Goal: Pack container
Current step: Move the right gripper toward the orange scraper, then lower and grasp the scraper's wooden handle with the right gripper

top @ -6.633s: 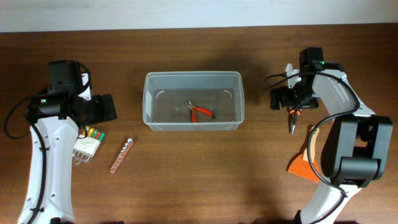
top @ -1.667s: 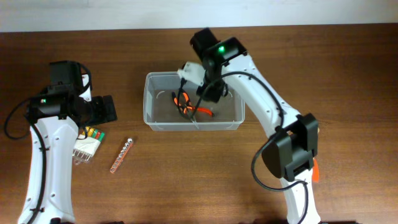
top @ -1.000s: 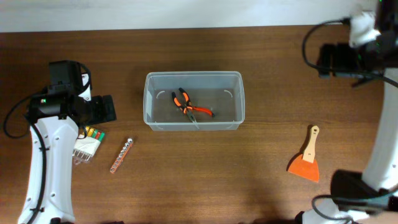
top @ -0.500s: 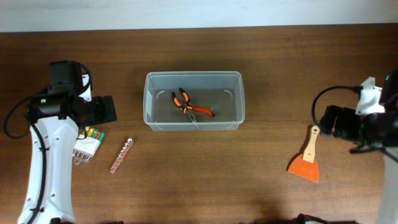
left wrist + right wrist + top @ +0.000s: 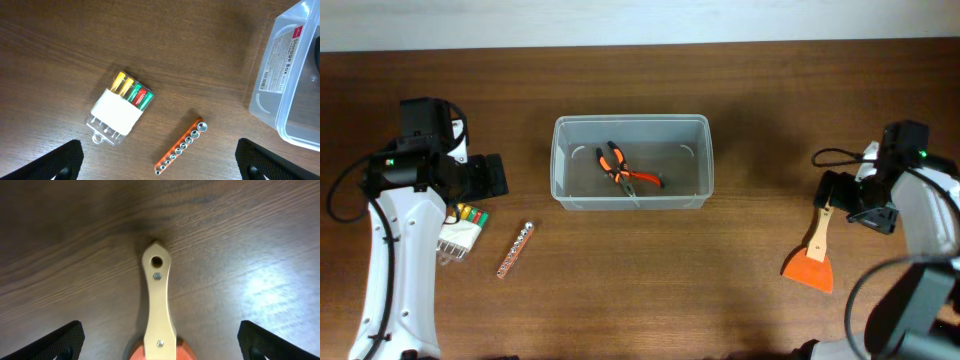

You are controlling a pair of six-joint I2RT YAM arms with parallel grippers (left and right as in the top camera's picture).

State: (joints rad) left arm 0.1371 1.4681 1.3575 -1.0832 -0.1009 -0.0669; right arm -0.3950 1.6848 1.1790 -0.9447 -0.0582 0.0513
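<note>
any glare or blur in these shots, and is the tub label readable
Right wrist view: a pale glare patch on the table right of the scraper, and the wood grain is slightly soft. Left wrist view: sharp, and the container label reads "Storage Box". Overhead view: even light, no blur.

You have bare counter [image 5: 670, 290] across the lower middle of the overhead frame, bounded by the socket rail [image 5: 514, 250] and marker pack [image 5: 460, 232] at lower left and the scraper [image 5: 812, 252] at lower right. Inside the container [image 5: 631, 120], pliers [image 5: 623, 172] occupy the left-centre floor. Its right end is open from above.
</note>
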